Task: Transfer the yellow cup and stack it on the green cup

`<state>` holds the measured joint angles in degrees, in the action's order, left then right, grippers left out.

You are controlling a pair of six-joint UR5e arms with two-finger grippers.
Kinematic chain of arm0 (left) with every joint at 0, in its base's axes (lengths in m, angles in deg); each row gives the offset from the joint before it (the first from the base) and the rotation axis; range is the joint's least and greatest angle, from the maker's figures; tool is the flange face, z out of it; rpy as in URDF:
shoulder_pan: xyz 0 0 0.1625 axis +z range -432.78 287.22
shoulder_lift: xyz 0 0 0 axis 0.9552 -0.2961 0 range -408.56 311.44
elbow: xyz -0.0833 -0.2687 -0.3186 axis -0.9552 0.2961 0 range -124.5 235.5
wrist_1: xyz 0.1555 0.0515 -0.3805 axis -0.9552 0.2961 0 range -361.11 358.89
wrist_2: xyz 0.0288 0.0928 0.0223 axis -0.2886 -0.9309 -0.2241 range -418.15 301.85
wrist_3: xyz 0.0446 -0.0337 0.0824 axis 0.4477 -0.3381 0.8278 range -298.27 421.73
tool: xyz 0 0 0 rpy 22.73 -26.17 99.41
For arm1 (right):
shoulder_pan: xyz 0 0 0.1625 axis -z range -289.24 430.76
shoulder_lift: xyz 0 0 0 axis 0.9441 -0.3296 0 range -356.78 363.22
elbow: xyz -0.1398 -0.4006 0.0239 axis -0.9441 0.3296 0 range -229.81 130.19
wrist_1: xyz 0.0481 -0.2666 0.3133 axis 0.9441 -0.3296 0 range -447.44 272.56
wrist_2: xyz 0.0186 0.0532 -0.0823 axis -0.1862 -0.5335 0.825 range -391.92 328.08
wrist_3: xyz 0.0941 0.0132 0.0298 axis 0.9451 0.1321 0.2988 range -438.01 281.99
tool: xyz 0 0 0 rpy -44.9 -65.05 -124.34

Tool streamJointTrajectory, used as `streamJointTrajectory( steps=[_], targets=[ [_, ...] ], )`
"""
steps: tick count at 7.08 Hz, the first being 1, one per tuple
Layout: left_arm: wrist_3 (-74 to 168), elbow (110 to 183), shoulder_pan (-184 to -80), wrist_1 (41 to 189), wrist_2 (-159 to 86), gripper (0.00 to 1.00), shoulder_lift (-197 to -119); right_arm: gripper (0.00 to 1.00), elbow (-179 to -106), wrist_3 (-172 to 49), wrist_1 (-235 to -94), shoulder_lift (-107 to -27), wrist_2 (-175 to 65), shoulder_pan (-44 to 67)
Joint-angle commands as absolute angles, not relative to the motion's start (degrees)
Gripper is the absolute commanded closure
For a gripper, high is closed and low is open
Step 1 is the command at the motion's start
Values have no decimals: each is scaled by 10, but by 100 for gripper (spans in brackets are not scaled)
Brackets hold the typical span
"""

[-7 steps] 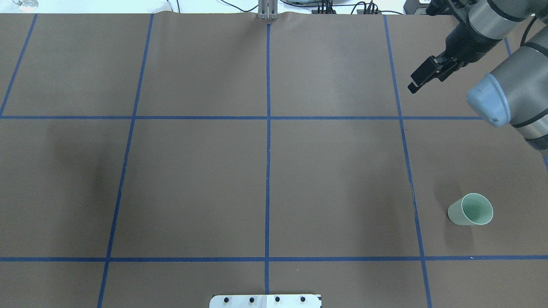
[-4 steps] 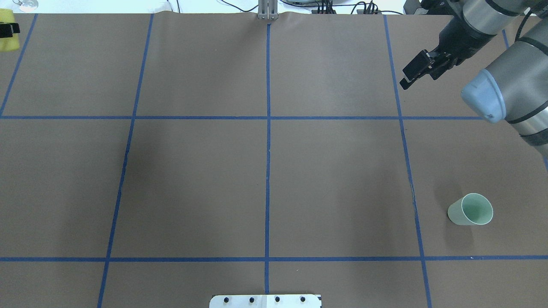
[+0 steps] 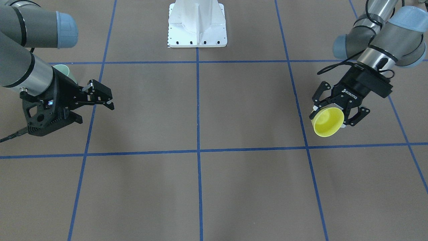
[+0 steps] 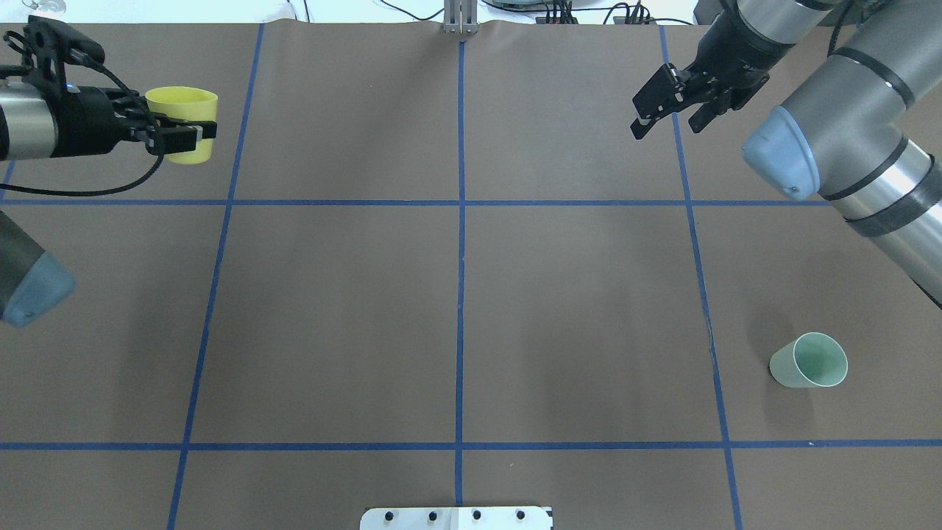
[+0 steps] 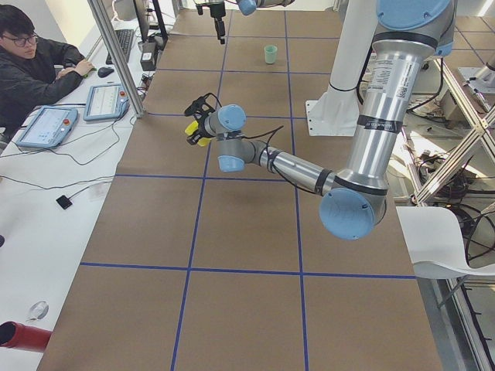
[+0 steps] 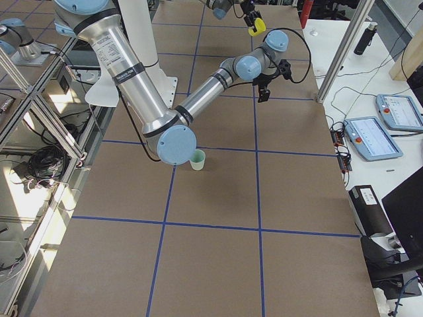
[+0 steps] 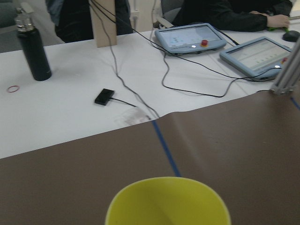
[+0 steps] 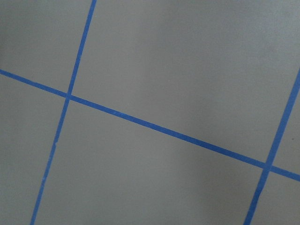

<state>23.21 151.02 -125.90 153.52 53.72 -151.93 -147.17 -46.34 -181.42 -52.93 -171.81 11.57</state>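
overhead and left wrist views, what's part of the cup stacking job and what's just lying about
Job: bright yellow tapered plastic cup, held by left pincer; pale mint-green tapered plastic cup; open right pincer.
Lying about: tall black bottle, two blue-grey touchscreen pendants, small black box on a cable.

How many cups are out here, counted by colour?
yellow cup: 1, held in the left tool
green cup: 1, standing on the table
Total: 2 cups
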Motion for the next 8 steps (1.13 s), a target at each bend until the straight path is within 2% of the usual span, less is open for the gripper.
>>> streamJointTrajectory(
  steps=[1, 2, 5, 8],
  targets=[
    [201, 1519, -1166, 1538, 523, 100, -1569, 1, -1370, -348, -1665, -494, -1717, 153],
    [182, 1529, -1112, 1535, 488, 100, -1591, 1, -1343, -311, -1630, -475, -1717, 169],
    [163, 1521, -1017, 1525, 399, 100, -1660, 2, -1328, -233, -1628, -420, -1717, 214],
    [163, 1504, -979, 1521, 371, 100, -1681, 2, -1328, -201, -1628, -411, -1739, 221]
  ],
)
